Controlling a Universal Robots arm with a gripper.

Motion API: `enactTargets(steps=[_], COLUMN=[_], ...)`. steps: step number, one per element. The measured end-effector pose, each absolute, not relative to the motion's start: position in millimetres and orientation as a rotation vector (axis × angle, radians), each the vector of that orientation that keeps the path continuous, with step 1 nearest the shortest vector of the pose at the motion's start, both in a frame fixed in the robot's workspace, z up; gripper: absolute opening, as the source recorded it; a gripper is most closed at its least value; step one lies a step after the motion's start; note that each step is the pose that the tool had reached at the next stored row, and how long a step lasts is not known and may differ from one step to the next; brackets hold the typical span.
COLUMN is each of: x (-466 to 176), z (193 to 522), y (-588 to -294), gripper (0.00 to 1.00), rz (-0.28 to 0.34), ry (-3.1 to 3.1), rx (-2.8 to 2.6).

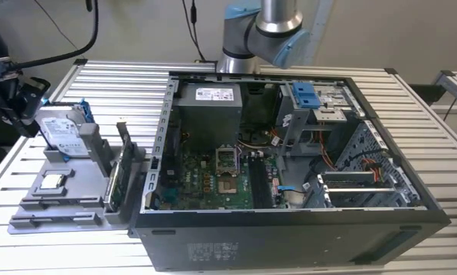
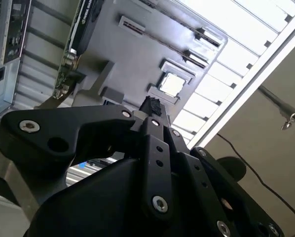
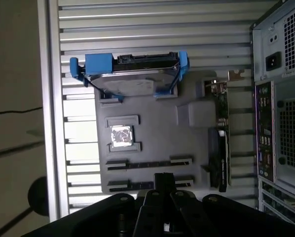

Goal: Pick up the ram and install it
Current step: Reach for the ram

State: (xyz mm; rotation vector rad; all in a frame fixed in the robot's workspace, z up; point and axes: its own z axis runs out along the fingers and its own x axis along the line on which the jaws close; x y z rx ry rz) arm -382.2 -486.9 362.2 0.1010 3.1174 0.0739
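Observation:
In the first wrist view a slim dark strip, the ram [image 3: 137, 162], lies edge-up in a long slot of the grey parts holder [image 3: 152, 123]. A second like strip [image 3: 125, 186] sits in the slot beside it. In that view, my gripper [image 3: 165, 180] hangs above the holder, its tip in line with that second slot, fingers together and nothing between them. In the second wrist view the gripper [image 2: 152, 105] points at the holder's slotted end. In the exterior view the gripper [image 1: 22, 114] hovers off the holder's left side, clear of the table.
The holder [image 1: 83, 177] also carries a silver hard drive with blue rails [image 1: 60, 134], a square chip [image 1: 51, 181] and an upright green card [image 1: 120, 172]. The open computer case [image 1: 289, 172] with its motherboard [image 1: 213, 177] stands on the exterior view's right of the holder.

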Motion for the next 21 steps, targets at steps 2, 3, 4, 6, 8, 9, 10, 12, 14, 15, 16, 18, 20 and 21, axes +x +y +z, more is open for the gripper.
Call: enactTargets(steps=[2, 3, 4, 6, 8, 9, 10, 12, 14, 15, 16, 18, 20, 21], x=[-382, -382, -382, -382, -382, -382, -382, -382, -382, -382, -381, -380, -378, -377], z=[361, 361, 360, 359, 358, 358, 357, 356, 355, 354, 354, 353, 352, 352], y=[-490, -491, -493, -496, -500, -502, -504, -506, -507, -508, -509, -510, -512, -513], gripper=[0.11, 0.11, 0.11, 0.11, 0.11, 0.11, 0.11, 0.11, 0.11, 0.11, 0.11, 0.11, 0.11, 0.11], rz=[0.074, 0.074, 0.074, 0.074, 0.074, 0.074, 0.074, 0.074, 0.074, 0.074, 0.074, 0.074, 0.074, 0.074], ry=[3.117, 3.117, 3.118, 3.118, 3.118, 3.118, 3.118, 3.118, 3.118, 3.118, 3.118, 3.118, 3.119, 3.119], rx=[0.099, 0.098, 0.098, 0.096, 0.094, 0.093, 0.092, 0.090, 0.087, 0.085, 0.082, 0.077, 0.072, 0.070])
